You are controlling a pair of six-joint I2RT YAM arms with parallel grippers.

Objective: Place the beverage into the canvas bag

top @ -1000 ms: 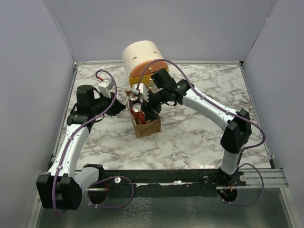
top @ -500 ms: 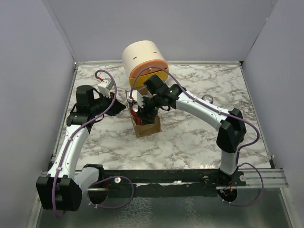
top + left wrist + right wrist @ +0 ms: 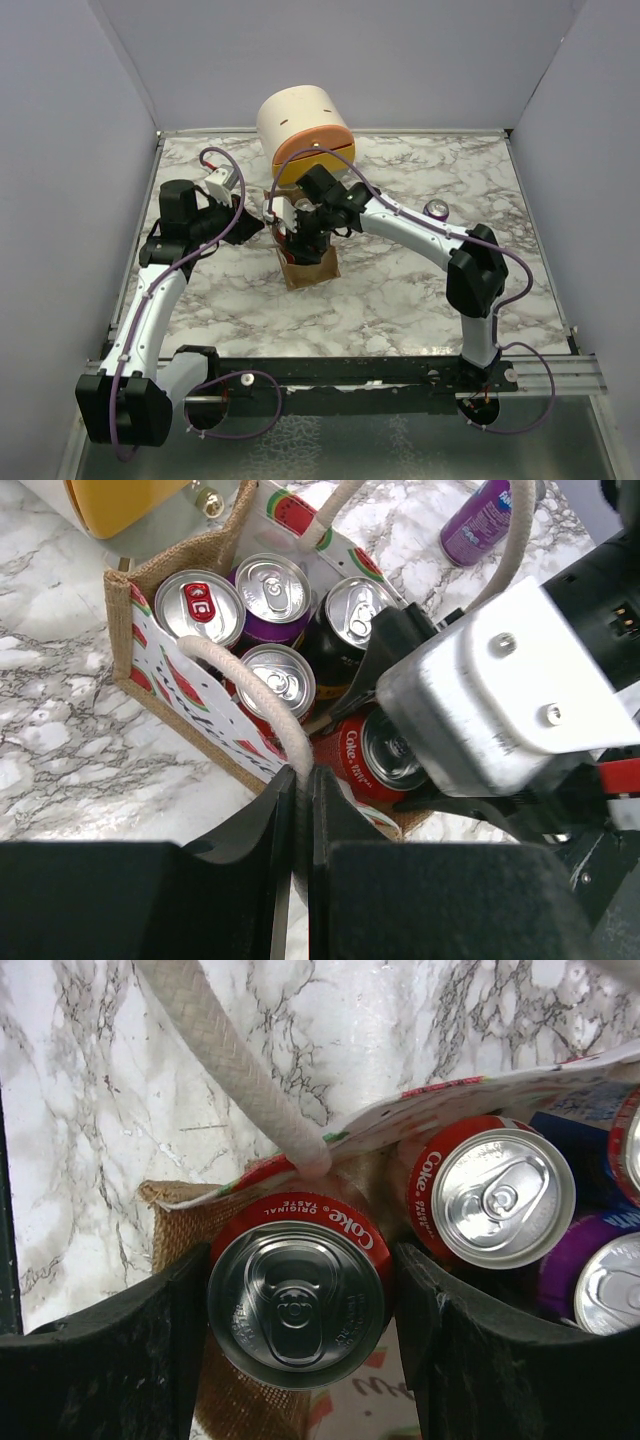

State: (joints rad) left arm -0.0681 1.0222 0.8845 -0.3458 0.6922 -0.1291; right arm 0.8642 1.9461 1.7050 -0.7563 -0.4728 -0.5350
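Note:
The tan canvas bag (image 3: pixel 312 266) stands mid-table with several cans upright inside it (image 3: pixel 275 590). My left gripper (image 3: pixel 298 810) is shut on one cream loop handle (image 3: pixel 250 685) at the bag's near rim; in the top view it (image 3: pixel 258 218) sits at the bag's left. My right gripper (image 3: pixel 300 1335) is shut on a red Coke can (image 3: pixel 295 1305) and holds it tilted in the bag's open corner, beside another Coke can (image 3: pixel 495 1195). In the left wrist view the held can (image 3: pixel 385 755) shows under the right gripper's white body (image 3: pixel 490 700). The other handle (image 3: pixel 230 1065) crosses above.
A cream-and-orange rounded drawer box (image 3: pixel 305 125) stands right behind the bag. A purple can (image 3: pixel 436 210) stands on the marble table (image 3: pixel 420 290) behind my right arm; it also shows in the left wrist view (image 3: pixel 485 510). Grey walls enclose three sides.
My right gripper has moved left and down with the Coke can, into the bag's opening. The left arm has held still on the handle.

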